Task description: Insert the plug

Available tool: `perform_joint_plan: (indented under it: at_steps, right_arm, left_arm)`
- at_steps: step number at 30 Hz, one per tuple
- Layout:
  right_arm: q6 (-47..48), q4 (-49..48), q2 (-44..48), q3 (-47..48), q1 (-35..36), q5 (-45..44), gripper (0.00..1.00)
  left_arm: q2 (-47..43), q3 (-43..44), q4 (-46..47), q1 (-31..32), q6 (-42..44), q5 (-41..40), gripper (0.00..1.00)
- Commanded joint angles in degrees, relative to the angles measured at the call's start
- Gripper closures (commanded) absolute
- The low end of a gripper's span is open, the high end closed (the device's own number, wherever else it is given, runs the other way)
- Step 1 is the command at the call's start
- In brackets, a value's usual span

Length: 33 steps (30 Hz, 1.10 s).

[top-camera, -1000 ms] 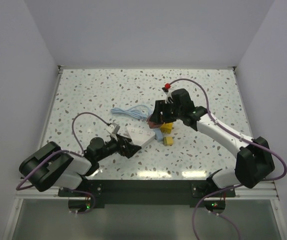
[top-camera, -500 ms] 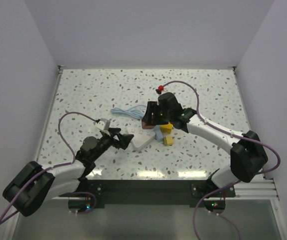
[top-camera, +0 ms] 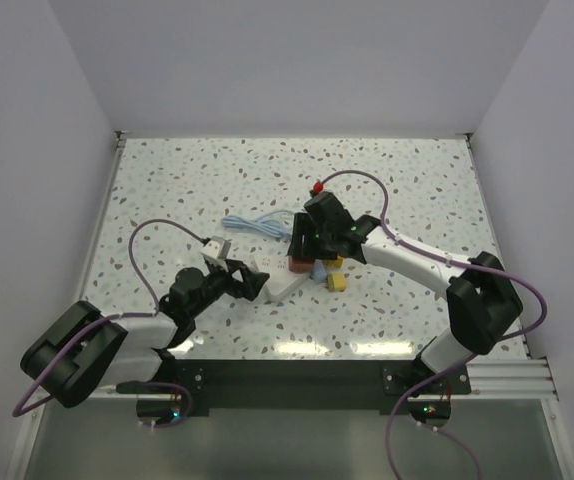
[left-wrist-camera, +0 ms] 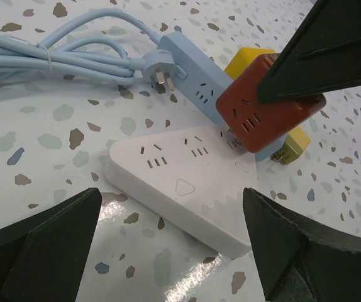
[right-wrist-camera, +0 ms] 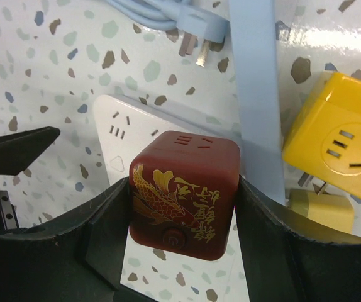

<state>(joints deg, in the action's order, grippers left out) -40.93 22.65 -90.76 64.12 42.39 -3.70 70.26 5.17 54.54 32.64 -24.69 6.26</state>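
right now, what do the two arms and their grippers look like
The left arm and right arm both have white links with black joints. A purple cable loops along each. The left gripper and right gripper are black, with two wedge-shaped fingers.

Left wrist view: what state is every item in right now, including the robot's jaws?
red cube: gripped, tilted, not plugged in.
white strip: lying flat, sockets empty.
blue strip: lying flat, visible sockets empty.
blue plug: lying loose, unplugged.
yellow cube: lying free, visible sockets empty.
left jaws: wide open, holding nothing.
right jaws: shut on the red cube.
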Motion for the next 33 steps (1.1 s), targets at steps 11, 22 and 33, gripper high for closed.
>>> perform_joint_plan:
  at_steps: [11, 22, 33]
  right_arm:
    - [-3.0, 4.9, -0.7, 4.9, 0.6, -3.2, 1.0]
    - [-5.3, 3.2, -1.8, 4.4, 0.8, -3.0, 1.0]
    - [-7.3, 4.5, -2.3, 5.7, 2.5, -4.6, 1.0]
  left_arm:
    - [3.6, 1.9, 3.4, -0.5, 2.9, 0.7, 0.0]
    - [6.6, 2.3, 5.5, -0.4, 2.9, 1.2, 0.0]
    - [6.9, 2.0, 5.0, -0.5, 3.3, 0.8, 0.0]
